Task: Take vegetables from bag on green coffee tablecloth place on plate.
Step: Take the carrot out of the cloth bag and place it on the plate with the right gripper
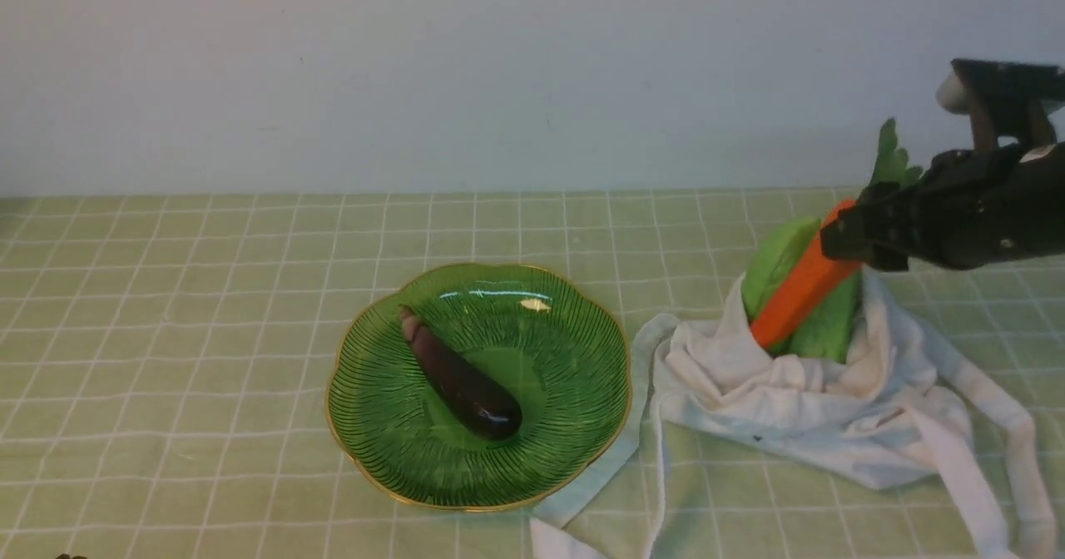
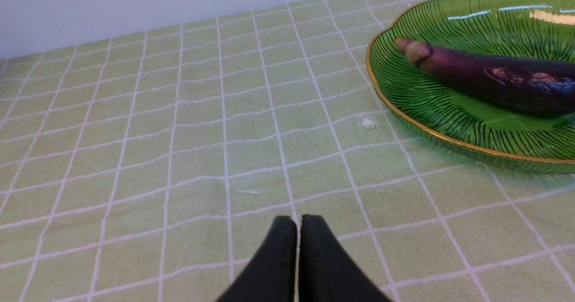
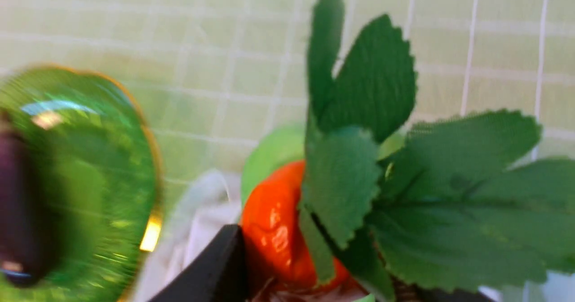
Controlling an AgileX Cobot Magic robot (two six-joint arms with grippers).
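The white bag [image 1: 832,409] lies crumpled on the green coffee tablecloth [image 1: 208,309] at the right. Out of its mouth stick two pale green gourds [image 1: 778,259] and an orange carrot [image 1: 799,297], leaning up and to the right. My right gripper [image 1: 840,239] is shut on the carrot's upper end, just below its leaves [image 3: 404,194]; one black finger [image 3: 220,270] presses the carrot [image 3: 274,230]. The plate [image 1: 399,467] at the centre holds the purple eggplant [image 1: 462,384]. My left gripper [image 2: 298,230] is shut and empty over bare cloth, short of the plate [image 2: 426,113].
The bag's long straps [image 1: 990,459] trail over the cloth to the front and right, and one strap [image 1: 582,492] runs along the plate's near right rim. A pale wall [image 1: 499,68] closes the far edge of the table. A small white crumb [image 2: 367,123] lies beside the plate.
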